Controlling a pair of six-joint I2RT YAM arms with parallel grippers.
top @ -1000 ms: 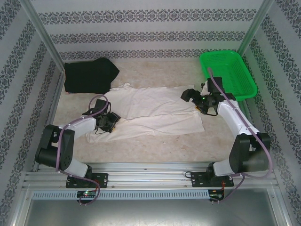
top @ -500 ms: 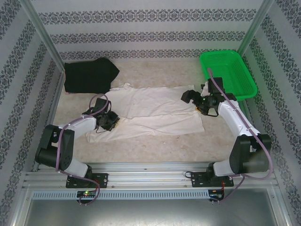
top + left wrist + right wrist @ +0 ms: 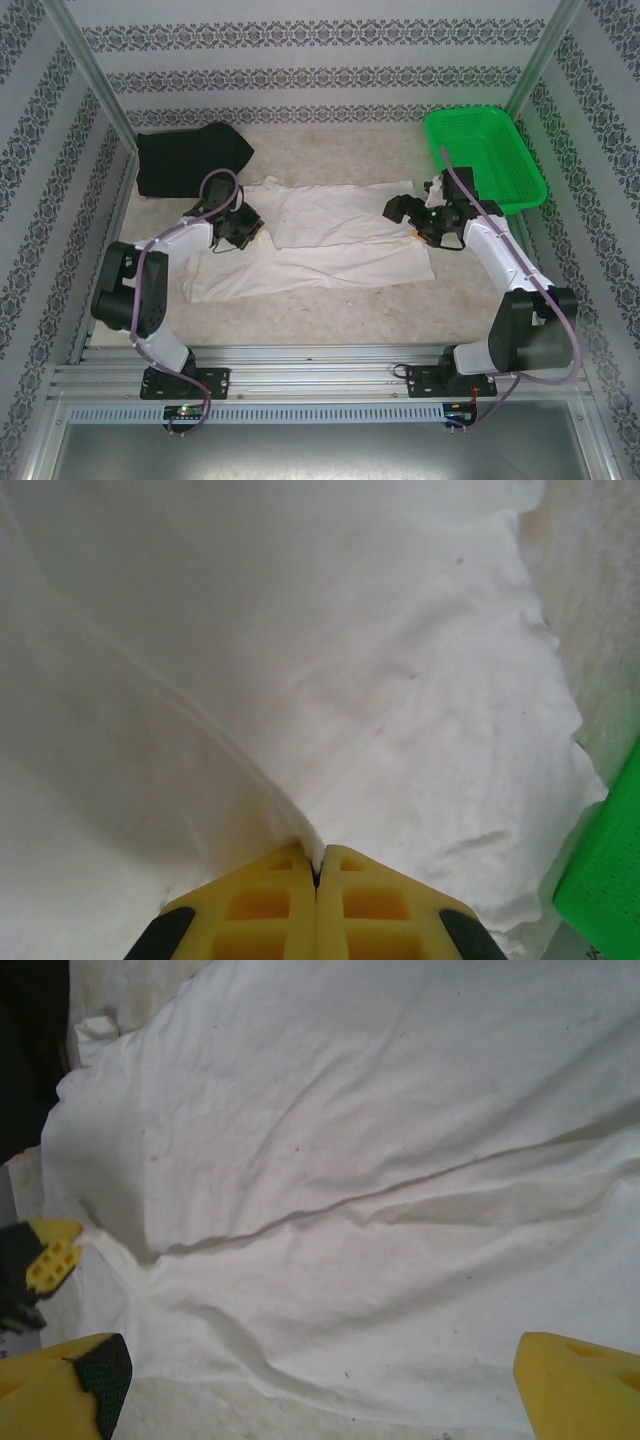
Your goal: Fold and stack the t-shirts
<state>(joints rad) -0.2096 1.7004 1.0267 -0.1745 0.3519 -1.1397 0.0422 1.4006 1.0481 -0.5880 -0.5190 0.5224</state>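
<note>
The off-white t-shirt (image 3: 330, 235) lies spread across the middle of the table, with faint specks on it (image 3: 340, 1190). My left gripper (image 3: 238, 225) is at its left end, shut on a pinched ridge of the cloth (image 3: 300, 830), which runs up out of the closed yellow jaws (image 3: 317, 865). At the shirt's right end my right gripper (image 3: 415, 215) hovers open, its yellow fingertips (image 3: 60, 1380) wide apart over the hem with nothing between them. The black t-shirt (image 3: 190, 160) lies crumpled at the far left corner.
A green mesh basket (image 3: 485, 155) stands at the far right, close behind the right arm; its edge shows in the left wrist view (image 3: 605, 870). Patterned walls close in the table on three sides. Bare tabletop (image 3: 330, 300) lies in front of the shirt.
My left gripper has moved away from the near edge and shut on the off-white shirt's left edge. The right gripper stays open and has barely moved.
</note>
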